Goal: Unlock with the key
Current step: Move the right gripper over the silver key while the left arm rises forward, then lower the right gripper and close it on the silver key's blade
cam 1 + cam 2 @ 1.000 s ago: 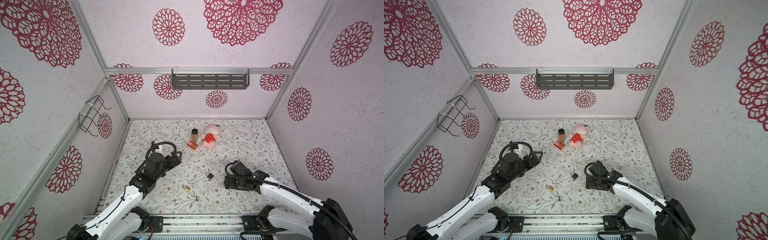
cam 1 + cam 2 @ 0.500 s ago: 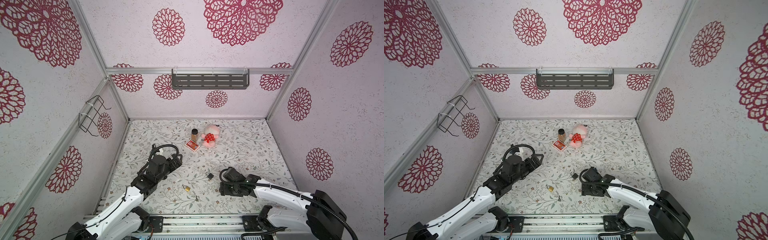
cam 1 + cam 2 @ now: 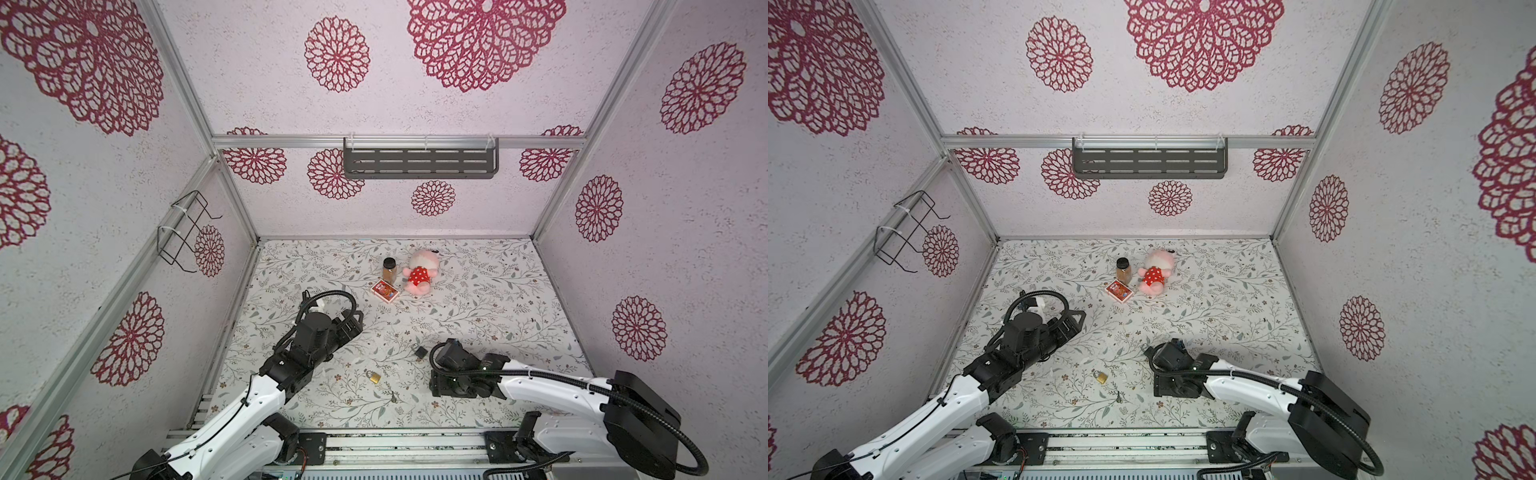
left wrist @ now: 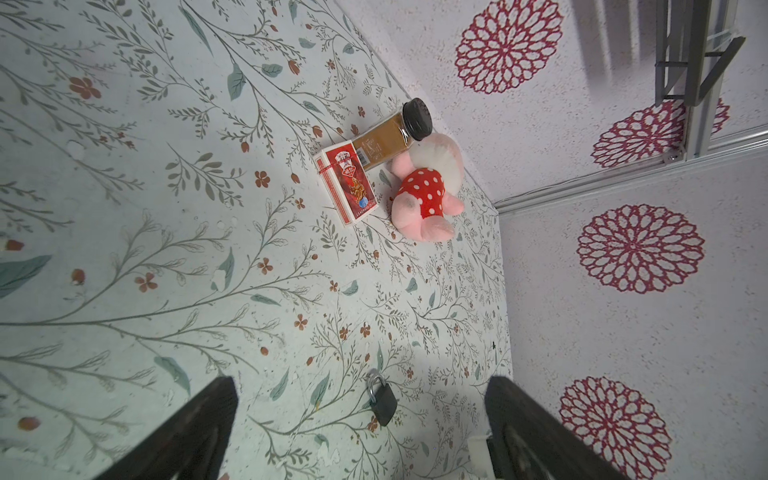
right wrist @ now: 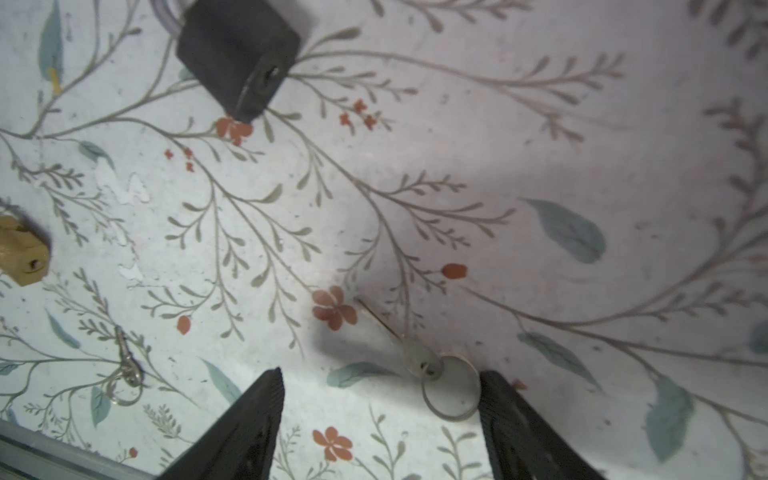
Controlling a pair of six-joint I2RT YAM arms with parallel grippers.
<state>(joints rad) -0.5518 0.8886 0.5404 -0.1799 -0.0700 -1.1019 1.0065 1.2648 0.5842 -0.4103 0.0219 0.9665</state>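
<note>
A small silver key [image 5: 409, 353] on a wire ring [image 5: 451, 390] lies flat on the floral table. It sits between my right gripper's [image 5: 380, 382] open fingers, close to one finger [image 5: 511, 415], and nothing is gripped. The black padlock [image 5: 237, 54] lies beyond it, keyhole facing the camera. In both top views the right gripper [image 3: 442, 388] points down and hides this key, with the black padlock [image 3: 419, 351] just behind it. My left gripper [image 4: 361, 432] hovers open and empty, the black padlock [image 4: 382, 401] showing on the table ahead of it.
A brass padlock [image 3: 374, 377] and a second key [image 3: 393, 398] lie left of the right gripper. A red card box [image 3: 385, 290], a spice jar [image 3: 389, 268] and a pink plush toy [image 3: 419, 274] sit at the back. The table's front rail [image 3: 395, 440] is close in front of the right gripper.
The right arm has swung left and toward the front edge, coming down over the key, and its jaws have narrowed slightly. The left arm has sunk a little.
</note>
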